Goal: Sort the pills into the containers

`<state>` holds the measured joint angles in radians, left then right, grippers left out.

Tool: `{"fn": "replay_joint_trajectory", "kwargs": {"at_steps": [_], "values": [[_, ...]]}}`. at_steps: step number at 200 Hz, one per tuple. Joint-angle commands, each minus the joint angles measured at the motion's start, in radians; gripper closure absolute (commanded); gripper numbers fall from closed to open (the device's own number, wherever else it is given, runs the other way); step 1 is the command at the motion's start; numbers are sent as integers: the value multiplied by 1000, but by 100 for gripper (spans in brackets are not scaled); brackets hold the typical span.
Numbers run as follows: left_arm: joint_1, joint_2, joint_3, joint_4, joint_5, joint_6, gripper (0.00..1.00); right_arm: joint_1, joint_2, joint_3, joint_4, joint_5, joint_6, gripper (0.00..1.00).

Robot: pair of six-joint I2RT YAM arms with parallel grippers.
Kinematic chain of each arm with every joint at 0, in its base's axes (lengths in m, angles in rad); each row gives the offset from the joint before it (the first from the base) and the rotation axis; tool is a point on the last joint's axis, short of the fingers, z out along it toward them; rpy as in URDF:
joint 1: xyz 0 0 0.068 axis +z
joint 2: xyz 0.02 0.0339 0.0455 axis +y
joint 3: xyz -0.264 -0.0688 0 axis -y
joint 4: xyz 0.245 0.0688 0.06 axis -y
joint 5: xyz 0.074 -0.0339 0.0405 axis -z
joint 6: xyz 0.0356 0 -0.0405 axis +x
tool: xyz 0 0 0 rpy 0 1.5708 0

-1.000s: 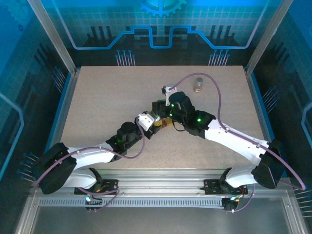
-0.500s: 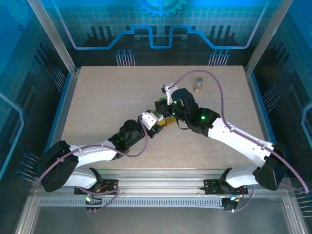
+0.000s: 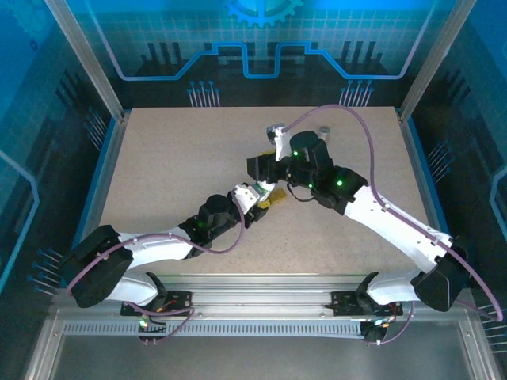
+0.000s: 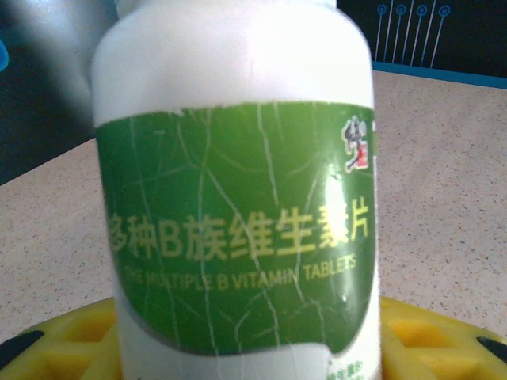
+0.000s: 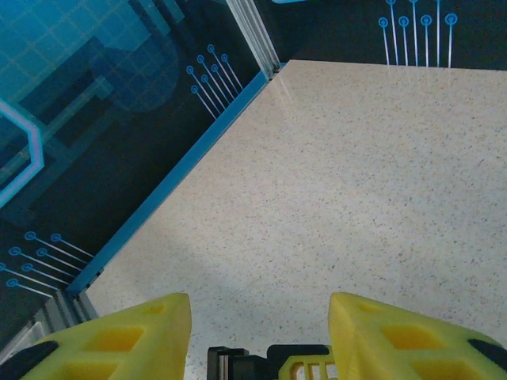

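Note:
In the left wrist view the white bottle (image 4: 238, 79) with a green label stands upright and very close, its cap cut off at the top. My left gripper (image 4: 253, 336) is shut on it, a yellow finger (image 4: 444, 336) on either side of its base. From above, the left gripper (image 3: 266, 198) sits mid-table, just under the right wrist. My right gripper (image 5: 260, 317) is open with only bare tabletop between its fingers (image 5: 119, 336); from above the right gripper (image 3: 258, 166) hovers behind the left one. The amber vial (image 3: 323, 131) stands at the back right, partly behind the right arm. No pills are visible.
The speckled beige table (image 3: 166, 174) has a blue rim and metal frame posts along the left edge (image 5: 170, 186). A purple cable (image 3: 348, 119) arcs over the back right of the table near the vial.
The right arm has risen. The left gripper has edged forward and right with the bottle.

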<state>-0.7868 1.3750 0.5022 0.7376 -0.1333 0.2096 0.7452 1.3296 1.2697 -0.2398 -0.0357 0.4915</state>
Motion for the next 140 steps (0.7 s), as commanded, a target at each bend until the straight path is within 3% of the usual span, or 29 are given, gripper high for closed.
{"fn": "replay_joint_trajectory", "kwargs": {"at_steps": [1,67,96,140], "values": [[-8,-9,12,27,18,-4,100,-15,-12,2,-8,-40,31,50],[-8,-102,-92,32,8,-3,100,-136,-76,-137,-115,183,-53,46],[-8,-142,-107,14,0,-1,100,-220,-91,-242,-74,138,-9,45],[-8,-135,-88,7,-1,-8,100,-224,-21,-248,-53,72,9,44]]}}
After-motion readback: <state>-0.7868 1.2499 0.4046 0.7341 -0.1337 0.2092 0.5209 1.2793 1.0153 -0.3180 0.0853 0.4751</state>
